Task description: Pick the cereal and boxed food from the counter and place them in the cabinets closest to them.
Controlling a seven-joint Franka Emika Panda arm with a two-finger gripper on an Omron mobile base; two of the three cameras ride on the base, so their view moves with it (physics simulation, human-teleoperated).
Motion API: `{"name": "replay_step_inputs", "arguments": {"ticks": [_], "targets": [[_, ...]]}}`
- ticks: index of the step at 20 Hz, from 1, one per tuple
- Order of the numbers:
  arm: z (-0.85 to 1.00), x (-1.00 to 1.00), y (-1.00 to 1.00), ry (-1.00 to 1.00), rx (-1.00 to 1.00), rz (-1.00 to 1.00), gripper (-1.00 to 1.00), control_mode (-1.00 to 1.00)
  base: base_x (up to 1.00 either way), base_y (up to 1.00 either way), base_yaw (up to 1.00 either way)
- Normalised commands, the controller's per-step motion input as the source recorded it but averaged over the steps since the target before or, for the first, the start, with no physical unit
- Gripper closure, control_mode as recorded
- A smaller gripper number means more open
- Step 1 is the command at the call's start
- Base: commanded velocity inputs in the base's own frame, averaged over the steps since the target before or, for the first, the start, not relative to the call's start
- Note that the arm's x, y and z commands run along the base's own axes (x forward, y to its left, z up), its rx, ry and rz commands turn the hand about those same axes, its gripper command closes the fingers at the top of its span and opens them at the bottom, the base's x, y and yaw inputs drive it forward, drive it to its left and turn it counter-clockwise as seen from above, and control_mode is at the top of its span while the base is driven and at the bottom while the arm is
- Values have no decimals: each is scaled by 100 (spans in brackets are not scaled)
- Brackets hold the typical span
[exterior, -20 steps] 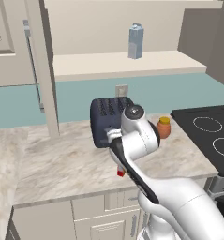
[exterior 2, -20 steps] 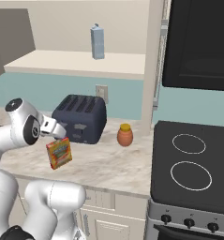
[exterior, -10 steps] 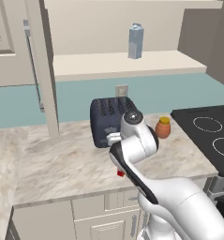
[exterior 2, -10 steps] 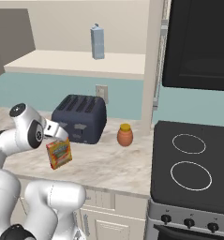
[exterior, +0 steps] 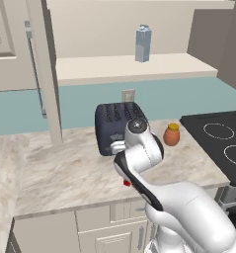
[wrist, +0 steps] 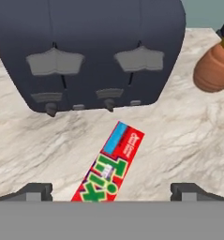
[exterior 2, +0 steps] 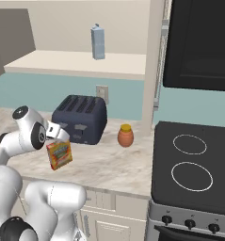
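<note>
The cereal (exterior 2: 59, 155), a flat red box with an orange-yellow front, stands on the counter (exterior 2: 100, 164) just in front of the dark toaster. A red corner of the cereal (exterior: 127, 184) peeks out behind my forearm in the left base view. My gripper (exterior 2: 57, 136) hangs right above the box, open. In the hand view the cereal's (wrist: 108, 166) narrow top edge runs diagonally between the two spread tips of the gripper (wrist: 111, 192), touching neither. The boxed food is out of view. The cabinets' open shelf (exterior 2: 76, 63) runs above the counter.
The dark blue toaster (exterior 2: 81, 118) stands directly behind the box. A small orange jar (exterior 2: 125, 136) sits to its right. The black stove top (exterior 2: 194, 164) borders the counter on the right. A pale blue carton (exterior 2: 98, 42) stands on the shelf. A cabinet door (exterior: 3, 29) hangs at the left.
My hand has sunk slightly toward the cereal box. The box has not moved and the jaws have stayed wide apart.
</note>
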Motion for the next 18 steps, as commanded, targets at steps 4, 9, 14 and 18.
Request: {"name": "replay_step_inputs", "arguments": {"ticks": [4,9,14,18], "targets": [[-11,7,11,0,0,-2,-100,-100,0,0,0],[-14,0,11,0,0,-4,-100,-100,0,0,0],[-16,0,9,0,0,-4,-100,-100,0,0,0],[-20,1,7,0,0,-5,-100,-100,0,0,0]]}}
